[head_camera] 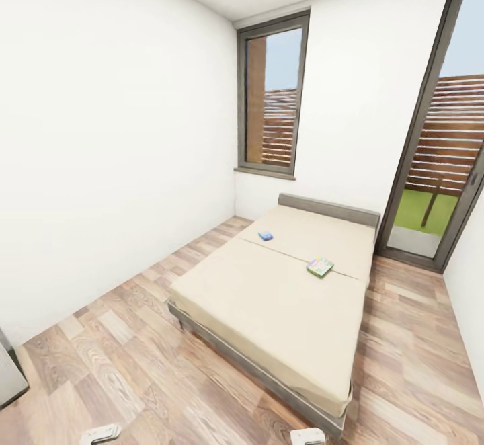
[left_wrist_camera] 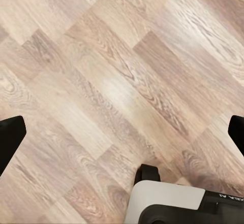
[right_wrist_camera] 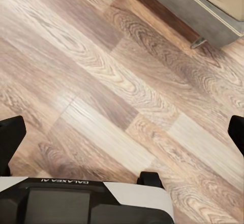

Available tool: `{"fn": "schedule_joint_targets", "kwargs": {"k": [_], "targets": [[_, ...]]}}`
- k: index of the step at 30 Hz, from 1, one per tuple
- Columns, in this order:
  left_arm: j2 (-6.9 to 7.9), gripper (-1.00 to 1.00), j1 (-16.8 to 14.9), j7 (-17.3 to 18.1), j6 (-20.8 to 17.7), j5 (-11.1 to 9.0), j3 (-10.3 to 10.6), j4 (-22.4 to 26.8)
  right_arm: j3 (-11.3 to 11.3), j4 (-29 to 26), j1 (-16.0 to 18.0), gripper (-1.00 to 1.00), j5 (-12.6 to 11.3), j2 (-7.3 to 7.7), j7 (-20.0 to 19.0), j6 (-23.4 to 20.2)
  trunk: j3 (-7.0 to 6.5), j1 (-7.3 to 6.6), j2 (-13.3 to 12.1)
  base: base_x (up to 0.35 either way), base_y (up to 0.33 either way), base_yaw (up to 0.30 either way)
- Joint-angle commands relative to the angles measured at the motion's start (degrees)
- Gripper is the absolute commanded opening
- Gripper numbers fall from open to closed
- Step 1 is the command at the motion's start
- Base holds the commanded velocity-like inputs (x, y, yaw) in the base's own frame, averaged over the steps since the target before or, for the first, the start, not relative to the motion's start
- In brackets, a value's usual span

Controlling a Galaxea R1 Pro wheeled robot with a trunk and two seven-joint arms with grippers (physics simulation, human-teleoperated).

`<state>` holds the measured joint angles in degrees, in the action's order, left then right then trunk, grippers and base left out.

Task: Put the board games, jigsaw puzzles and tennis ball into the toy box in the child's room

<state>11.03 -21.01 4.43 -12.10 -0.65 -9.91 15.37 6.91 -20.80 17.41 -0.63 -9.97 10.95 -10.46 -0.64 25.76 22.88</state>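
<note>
Nearest the camera, at the bottom edge of the head view, the pale tips of the left claw (head_camera: 101,433) and the right claw (head_camera: 308,436) just show above the wooden floor (head_camera: 134,357). In the left wrist view the left claw (left_wrist_camera: 122,135) is released, its dark fingertips (left_wrist_camera: 10,137) set wide apart at either side with bare planks between them and a white-and-black part of the robot's body (left_wrist_camera: 178,203) beneath. In the right wrist view the right claw (right_wrist_camera: 122,135) is likewise spread open and holds nothing; beyond its fingertips (right_wrist_camera: 10,137) lie floor planks and then the dark grey frame and a foot of the bed (right_wrist_camera: 203,10). Ahead of both claws the bed (head_camera: 269,310) stretches away with a plain beige mattress. On the mattress, well beyond the right claw, lies the green-edged board game (head_camera: 320,267), flat and apart from the mattress edges. Farther on and more toward the left claw's side lies the small blue board game (head_camera: 265,235), near the grey headboard (head_camera: 329,210). Behind the bed stand the white wall, a tall window (head_camera: 272,95) and a glass door (head_camera: 444,156) with a wooden fence and grass outside.
</note>
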Motion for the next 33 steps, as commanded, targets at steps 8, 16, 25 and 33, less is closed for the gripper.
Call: {"fn": "schedule_joint_targets", "kwargs": {"k": [8,16,25,33], "targets": [[0.03,1.00,0.0,0.2,-0.4,0.0,-0.4,0.1,0.5,-0.1,0.0,1.00,-0.1,0.04,0.4,-0.5,-0.51,0.02,0.0,0.000,0.000,0.219],[0.10,1.00,0.0,0.2,-0.4,0.0,-0.4,0.1,0.5,-0.1,0.0,1.00,-0.1,0.04,0.4,-0.5,-1.04,0.02,0.0,0.000,0.000,0.223],[0.13,1.00,0.0,0.1,-0.4,0.0,-0.4,0.1,0.5,-0.1,0.0,1.00,-0.1,0.04,0.4,-0.5,-1.60,0.02,0.0,0.000,0.000,0.232],[0.13,1.00,0.0,0.1,-0.4,0.0,-0.4,0.1,0.5,-0.1,0.0,1.00,-0.1,0.04,0.4,-0.5,-2.10,0.02,0.0,0.000,0.000,0.233]]}}
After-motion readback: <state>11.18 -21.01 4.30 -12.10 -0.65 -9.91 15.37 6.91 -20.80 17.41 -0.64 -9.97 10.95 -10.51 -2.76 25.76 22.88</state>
